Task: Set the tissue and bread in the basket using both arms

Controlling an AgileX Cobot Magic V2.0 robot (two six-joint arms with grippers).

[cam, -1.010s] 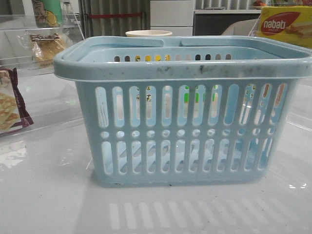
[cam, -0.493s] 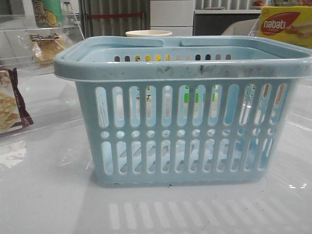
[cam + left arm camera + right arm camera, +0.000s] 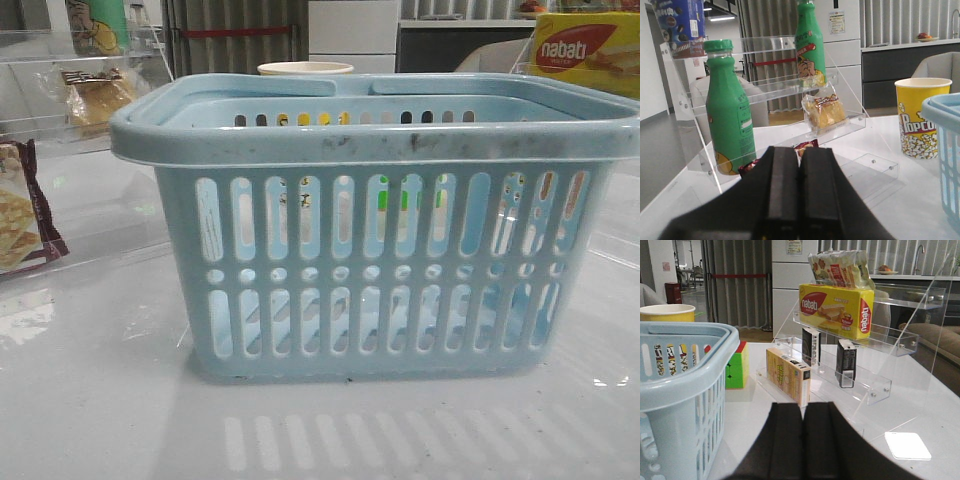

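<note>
The pale blue basket (image 3: 380, 230) stands in the middle of the table; it looks empty through its slots. Its rim also shows in the left wrist view (image 3: 945, 107) and the right wrist view (image 3: 685, 365). The bread (image 3: 825, 112) in its clear wrapper lies on an acrylic shelf left of the basket, also in the front view (image 3: 95, 95). The tissue (image 3: 846, 362), a small blackish pack, stands on the right acrylic shelf. My left gripper (image 3: 799, 150) is shut and empty, short of the bread. My right gripper (image 3: 804, 407) is shut and empty, short of the shelf.
Two green bottles (image 3: 730, 110) and a maroon-edged cracker packet (image 3: 20, 215) are on the left rack. A popcorn cup (image 3: 920, 117) stands behind the basket. The right rack holds a nabati box (image 3: 837, 307), a second dark pack (image 3: 811, 346) and a beige box (image 3: 786, 375); a colour cube (image 3: 736, 371) sits beside it.
</note>
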